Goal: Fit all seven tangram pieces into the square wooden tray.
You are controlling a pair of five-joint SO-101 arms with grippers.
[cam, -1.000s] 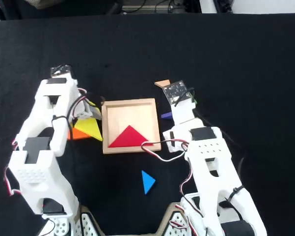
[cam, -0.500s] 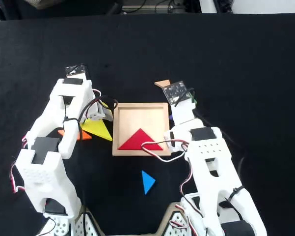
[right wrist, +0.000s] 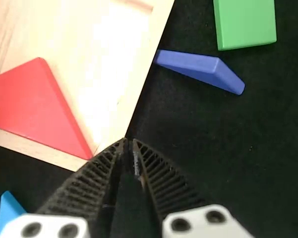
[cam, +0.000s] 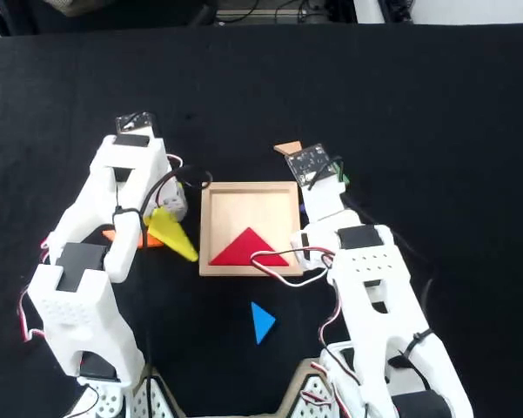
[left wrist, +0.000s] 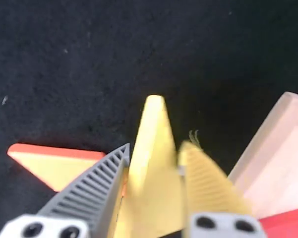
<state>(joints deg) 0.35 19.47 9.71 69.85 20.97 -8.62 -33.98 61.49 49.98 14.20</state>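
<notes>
Your left gripper (left wrist: 154, 148) clamps the yellow triangle (left wrist: 152, 116) beside the tray (cam: 248, 188), while your right gripper (right wrist: 129, 145) sits closed and empty.

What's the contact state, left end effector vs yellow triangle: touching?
Touching. The left wrist view shows the yellow triangle clamped inside the left end effector, pressed against it on both sides with no gap.

Bright, even light falls on the matte black table (cam: 435, 104), probably from overhead, and the cloth swallows any shadows. In the right wrist view, glare washes out the floor of the wooden tray (right wrist: 116, 52). The yellow triangle (left wrist: 153, 158) shows a pale highlight toward its tip.
</notes>
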